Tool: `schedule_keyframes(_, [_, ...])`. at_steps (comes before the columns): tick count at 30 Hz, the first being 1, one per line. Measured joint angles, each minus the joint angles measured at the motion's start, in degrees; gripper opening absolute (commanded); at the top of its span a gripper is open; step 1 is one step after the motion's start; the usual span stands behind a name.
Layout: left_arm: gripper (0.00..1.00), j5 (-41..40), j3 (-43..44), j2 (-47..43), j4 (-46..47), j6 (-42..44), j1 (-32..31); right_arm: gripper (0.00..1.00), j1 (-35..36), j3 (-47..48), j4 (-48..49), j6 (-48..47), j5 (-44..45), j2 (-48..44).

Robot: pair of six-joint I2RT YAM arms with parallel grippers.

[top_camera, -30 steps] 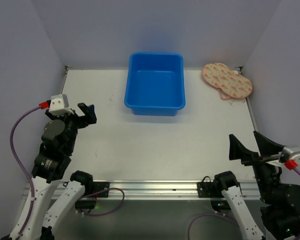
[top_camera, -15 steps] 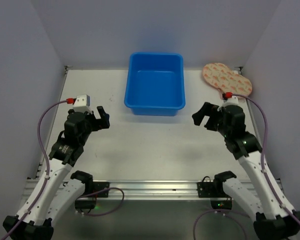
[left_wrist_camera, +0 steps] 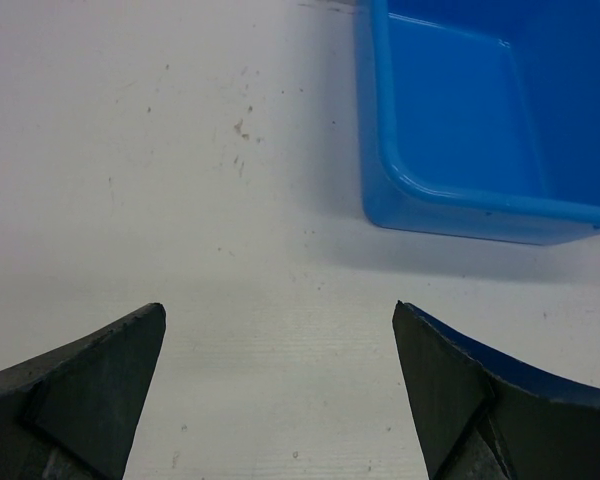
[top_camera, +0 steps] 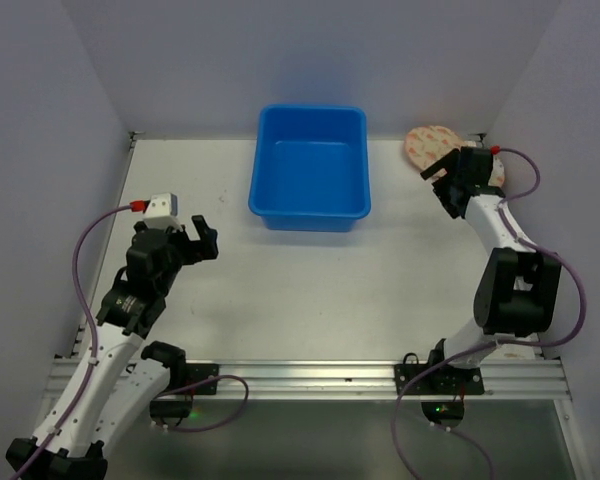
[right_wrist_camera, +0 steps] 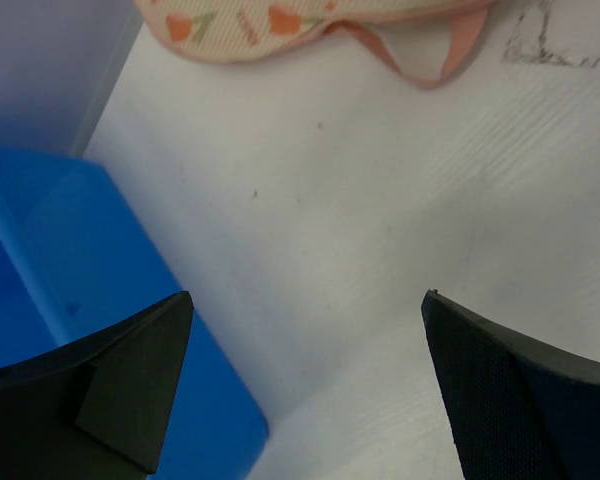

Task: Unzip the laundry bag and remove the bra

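Right fingers are hovering wide apart near the laundry bag; left fingers are gaping wide too.

Glossy blue plastic tub, matt white tabletop — printed cream cloth laundry bag, pink-edged.

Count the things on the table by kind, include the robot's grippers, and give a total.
Blue rectangular plastic tub: 1
Cream fabric laundry bag with orange-pink print: 1
Black two-finger grippers: 2, the left gripper and the right gripper, both open
Total: 4
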Motion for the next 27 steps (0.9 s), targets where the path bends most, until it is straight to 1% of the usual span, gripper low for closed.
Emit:
schedule_keyframes(3, [1.00, 0.0, -0.1, 0.2, 0.0, 0.0, 0.0, 0.99, -3.9, 3.3, 1.6, 4.8, 0.0, 5.6])
schedule_keyframes(8, [1.00, -0.2, -0.2, 0.7, 0.0, 0.0, 0.2, 0.99, -8.5, 4.5, 4.4, 12.2, -0.9, 10.6])
schedule_keyframes(12, [1.00, -0.5, -0.2, 1.2, 0.0, 0.0, 0.2, 0.99, -10.8, 6.3, 5.4, 17.6, -2.0, 14.9])
schedule_keyframes(16, [1.00, -0.9, -0.2, 1.6, 0.0, 0.0, 0.2, 0.99, -11.7, 8.6, 6.0, 23.1, -3.0, 18.9])
schedule_keyframes(20, [1.00, -1.7, -0.2, 2.3, 0.0, 0.0, 0.3, 0.96, -11.7, 10.9, 6.7, 27.8, -3.9, 22.3])
schedule_keyframes(27, [1.00, -2.6, -0.2, 3.3, 0.0, 0.0, 0.5, 0.94, -11.7, 15.1, 6.9, 33.3, -3.6, 26.9])
